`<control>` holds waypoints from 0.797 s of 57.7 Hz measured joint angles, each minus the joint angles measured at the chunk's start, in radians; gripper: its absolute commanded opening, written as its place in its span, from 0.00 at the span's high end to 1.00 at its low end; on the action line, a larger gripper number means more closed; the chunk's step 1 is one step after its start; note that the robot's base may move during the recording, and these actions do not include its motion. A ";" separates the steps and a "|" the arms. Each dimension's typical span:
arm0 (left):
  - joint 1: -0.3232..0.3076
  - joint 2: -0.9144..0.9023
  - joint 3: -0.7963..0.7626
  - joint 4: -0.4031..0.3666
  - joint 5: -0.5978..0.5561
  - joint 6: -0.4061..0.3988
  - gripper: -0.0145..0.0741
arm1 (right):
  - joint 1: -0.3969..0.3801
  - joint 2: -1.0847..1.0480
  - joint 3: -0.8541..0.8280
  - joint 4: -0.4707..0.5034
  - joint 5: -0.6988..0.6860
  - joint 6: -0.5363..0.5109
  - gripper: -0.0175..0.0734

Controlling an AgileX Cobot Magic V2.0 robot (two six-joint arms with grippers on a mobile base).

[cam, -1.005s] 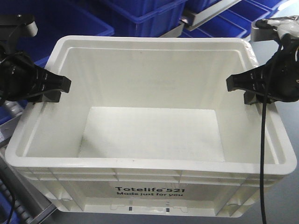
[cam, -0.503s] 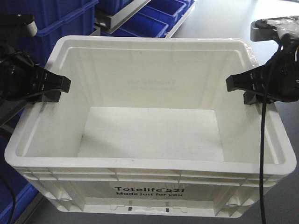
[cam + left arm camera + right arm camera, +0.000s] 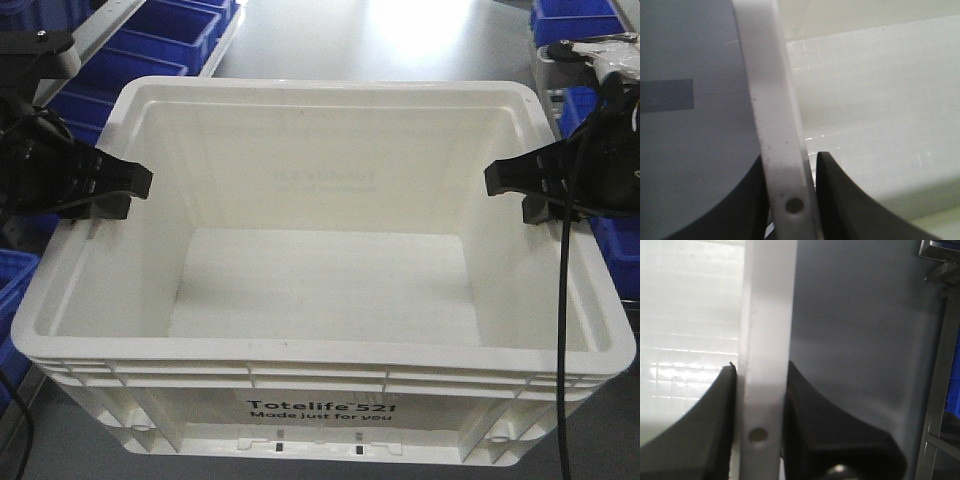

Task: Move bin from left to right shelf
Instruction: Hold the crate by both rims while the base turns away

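So, looking past the bin, blue bins sit off its far-left corner and blue crates crowd its far-right corner, with bare grey floor showing beyond its back wall. I've got the bin hanging between my two arms, open side up and long axis running side to side, with the left gripper pinched tight on its left rim and the right gripper clamped on the right rim. The black print on its near wall reads "Totelife 521 Made just for you".
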 measured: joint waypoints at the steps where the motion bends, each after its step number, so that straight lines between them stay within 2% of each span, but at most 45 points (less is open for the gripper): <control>1: 0.000 0.000 0.000 0.000 0.000 0.000 0.84 | 0.000 0.000 0.000 0.000 0.000 0.000 0.79; 46: 0.000 0.000 0.000 -0.009 0.007 0.001 0.84 | 0.000 -0.004 0.000 0.002 0.035 0.009 0.79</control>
